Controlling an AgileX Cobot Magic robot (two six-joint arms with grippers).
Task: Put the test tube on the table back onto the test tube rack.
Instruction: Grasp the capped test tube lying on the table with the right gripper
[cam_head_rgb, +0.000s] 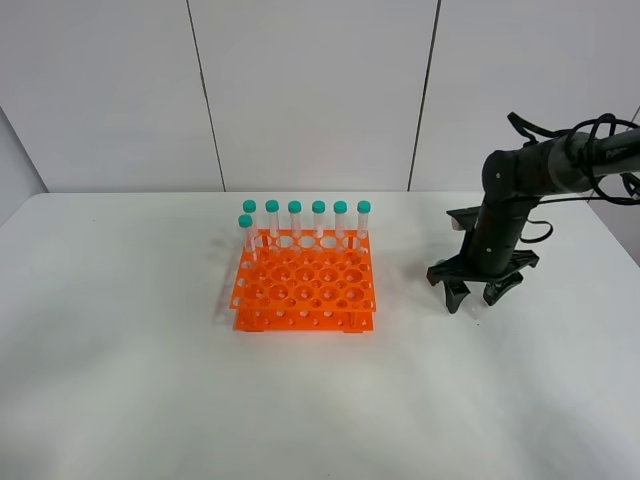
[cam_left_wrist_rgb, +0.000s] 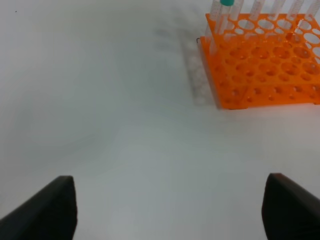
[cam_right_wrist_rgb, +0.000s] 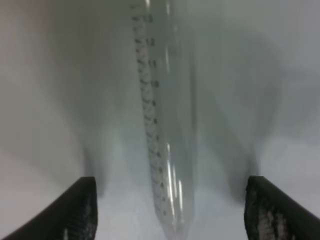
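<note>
The test tube (cam_right_wrist_rgb: 162, 125) lies on the white table (cam_head_rgb: 120, 350), clear with graduation marks; its cap is out of the right wrist view. My right gripper (cam_head_rgb: 475, 298) is open and low over it, one finger on each side, not touching it (cam_right_wrist_rgb: 170, 210). In the high view the gripper hides most of the tube. The orange test tube rack (cam_head_rgb: 305, 285) stands at the table's middle, left of the right gripper, with several teal-capped tubes (cam_head_rgb: 318, 220) upright along its back row and left end. My left gripper (cam_left_wrist_rgb: 165, 210) is open and empty above bare table; the rack (cam_left_wrist_rgb: 260, 70) lies ahead of it.
The right arm's black body and cables (cam_head_rgb: 530, 170) reach in from the right edge. A grey panelled wall (cam_head_rgb: 310, 90) stands behind the table. White tabletop surrounds the rack on all sides.
</note>
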